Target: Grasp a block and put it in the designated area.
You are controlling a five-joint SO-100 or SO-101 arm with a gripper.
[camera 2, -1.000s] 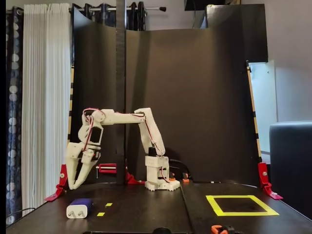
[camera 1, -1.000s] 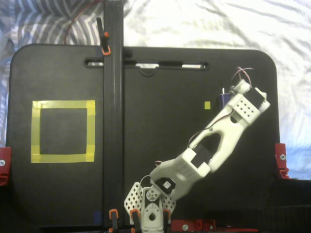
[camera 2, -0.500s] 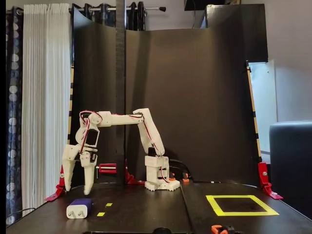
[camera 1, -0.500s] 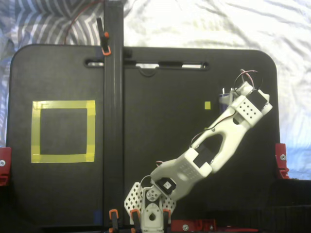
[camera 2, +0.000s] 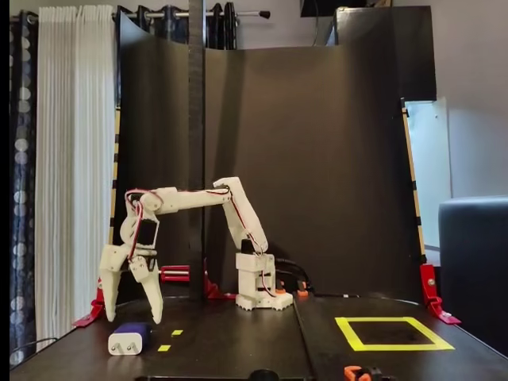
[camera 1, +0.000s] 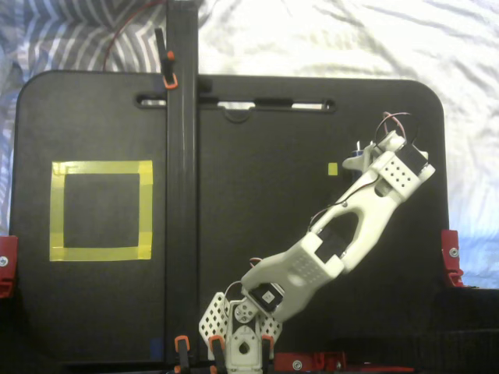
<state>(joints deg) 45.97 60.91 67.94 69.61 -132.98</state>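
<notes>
No writing on block (camera 2: 129, 339).

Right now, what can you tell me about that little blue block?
The block is a small dark blue box with rounded corners and a whitish end face showing two small prong marks. It lies flat on the black board, near a tiny yellow marker. The open tool hangs just above, not touching it.

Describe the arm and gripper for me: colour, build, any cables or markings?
The arm is white printed plastic with black servo blocks set into its joints. Thin red and dark wires loop in the open near the wrist. The wrist housing shows a grid of small holes in the top view. The gripper has two long white tapered fingers. I see no lettering.
</notes>
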